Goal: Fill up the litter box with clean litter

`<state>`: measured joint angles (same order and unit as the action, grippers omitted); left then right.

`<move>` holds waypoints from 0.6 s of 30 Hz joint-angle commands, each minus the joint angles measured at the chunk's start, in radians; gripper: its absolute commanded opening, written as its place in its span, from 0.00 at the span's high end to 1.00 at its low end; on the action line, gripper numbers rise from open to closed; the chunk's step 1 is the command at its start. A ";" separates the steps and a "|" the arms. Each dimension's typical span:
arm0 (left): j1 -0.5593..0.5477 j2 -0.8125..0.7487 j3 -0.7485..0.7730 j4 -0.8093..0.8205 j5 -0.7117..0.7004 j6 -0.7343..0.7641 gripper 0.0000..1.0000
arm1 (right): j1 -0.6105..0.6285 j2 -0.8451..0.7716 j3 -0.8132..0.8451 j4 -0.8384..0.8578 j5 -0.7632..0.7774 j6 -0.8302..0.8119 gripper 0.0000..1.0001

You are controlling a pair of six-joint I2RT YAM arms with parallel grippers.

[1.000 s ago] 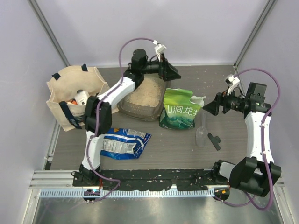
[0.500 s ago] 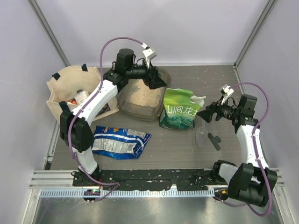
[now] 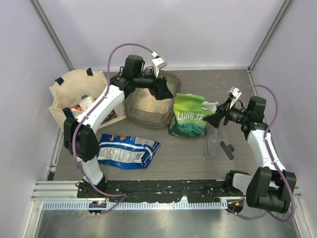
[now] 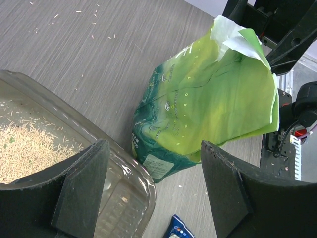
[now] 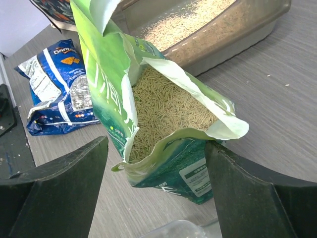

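The smoky grey litter box (image 3: 132,115) sits at the back middle of the table with tan clean litter (image 3: 147,102) heaped in it; its corner (image 4: 130,174) and litter (image 4: 25,148) show in the left wrist view. A green-and-white bag (image 3: 190,115) stands open to its right, full of pale pellets (image 5: 168,106). My left gripper (image 3: 165,89) is open and empty above the box's right end, facing the bag (image 4: 208,104). My right gripper (image 3: 212,119) is open and empty just right of the bag's mouth (image 5: 173,114). The box's right wall shows in the right wrist view (image 5: 233,34).
A beige tote bag (image 3: 74,101) with items stands at the left. A blue snack packet (image 3: 126,151) lies in front of the box, also in the right wrist view (image 5: 57,89). A clear plastic scoop (image 3: 213,141) and a small black piece (image 3: 227,149) lie right of the bag.
My left gripper has swung left and towards the front, from the box's far right corner to above its right end. My right gripper has moved left and down towards the green bag's mouth.
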<state>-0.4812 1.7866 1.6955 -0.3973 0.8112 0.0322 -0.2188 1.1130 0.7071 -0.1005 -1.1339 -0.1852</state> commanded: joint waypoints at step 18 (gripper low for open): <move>0.001 0.065 0.115 -0.163 0.066 0.090 0.23 | 0.007 0.094 0.137 0.048 -0.121 -0.132 0.19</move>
<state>-0.4812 1.8477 1.7584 -0.5106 0.8433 0.0891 -0.2131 1.2049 0.7773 -0.0803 -1.1648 -0.2798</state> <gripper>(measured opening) 0.768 0.813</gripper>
